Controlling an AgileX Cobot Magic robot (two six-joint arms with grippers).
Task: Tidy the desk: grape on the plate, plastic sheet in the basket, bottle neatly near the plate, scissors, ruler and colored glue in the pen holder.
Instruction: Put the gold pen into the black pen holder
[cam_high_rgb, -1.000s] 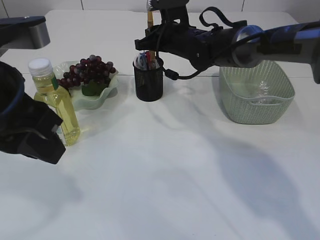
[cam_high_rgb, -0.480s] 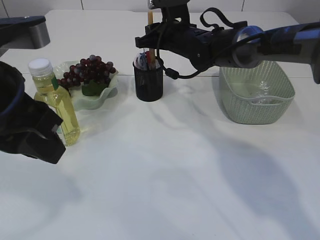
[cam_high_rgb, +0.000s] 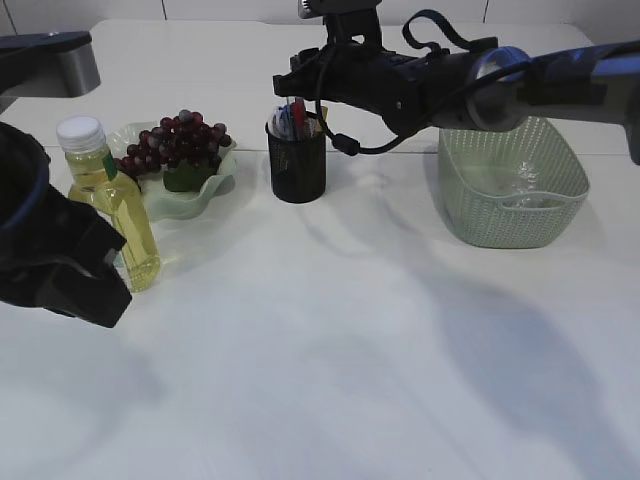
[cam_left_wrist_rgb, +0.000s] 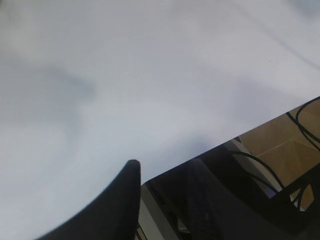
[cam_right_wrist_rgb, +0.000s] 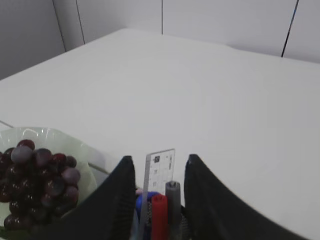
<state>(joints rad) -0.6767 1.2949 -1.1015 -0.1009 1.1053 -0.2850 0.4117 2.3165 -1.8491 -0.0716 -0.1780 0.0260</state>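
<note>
Ruler (cam_right_wrist_rgb: 159, 186) no longer seen sticking up above right gripper (cam_right_wrist_rgb: 156, 172) in ext. view; now dropped into holder (cam_high_rgb: 297, 160), leaning at its right side; the fingers are seen spread apart, not touching it. Right arm (cam_high_rgb: 470, 85) shifted slightly. Holder contents look fuller.

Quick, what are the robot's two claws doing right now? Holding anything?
Left gripper: apart over bare white table, holding nothing.
Right gripper: open above the black mesh pen holder, fingers either side of the clear plastic ruler, not gripping it.
</note>
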